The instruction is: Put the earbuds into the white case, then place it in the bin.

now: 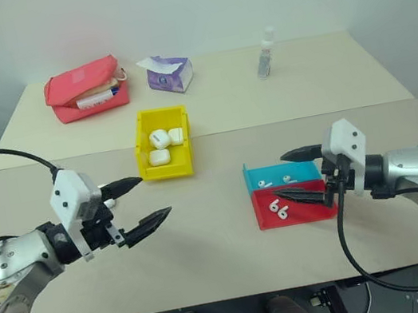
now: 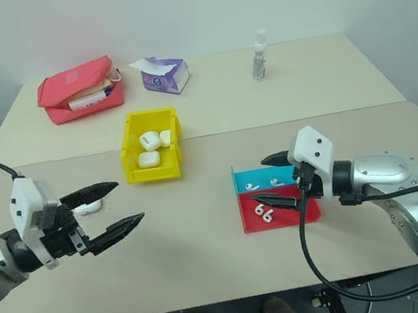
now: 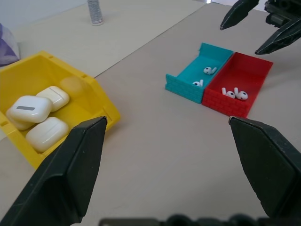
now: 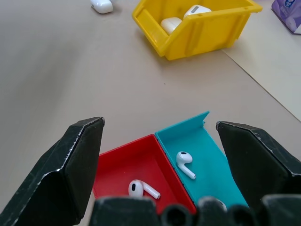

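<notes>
Two pale tables (image 1: 236,265) stand end to end before a white wall. On the near table, right of centre, a shallow red tray (image 1: 313,209) holds two earbuds (image 1: 280,212), and a shallow blue tray (image 1: 264,177) touching its far side holds two more. One white case (image 2: 88,207) lies on the near table at the left, just beside the upper finger of the left gripper (image 1: 145,198). Near the seam between the tables, left of centre, sits the yellow bin (image 1: 167,166) with three more white cases inside.

Both grippers hover above the near table with fingers spread wide and nothing between them. The left gripper points toward the centre, near the bin's lowered lip. The right gripper (image 1: 284,175) points left, over the two trays.

On the far table lie a red pouch (image 1: 86,89) at the left, a purple tissue pack (image 1: 170,74) beside it, and a small clear bottle (image 1: 265,54) to the right.
</notes>
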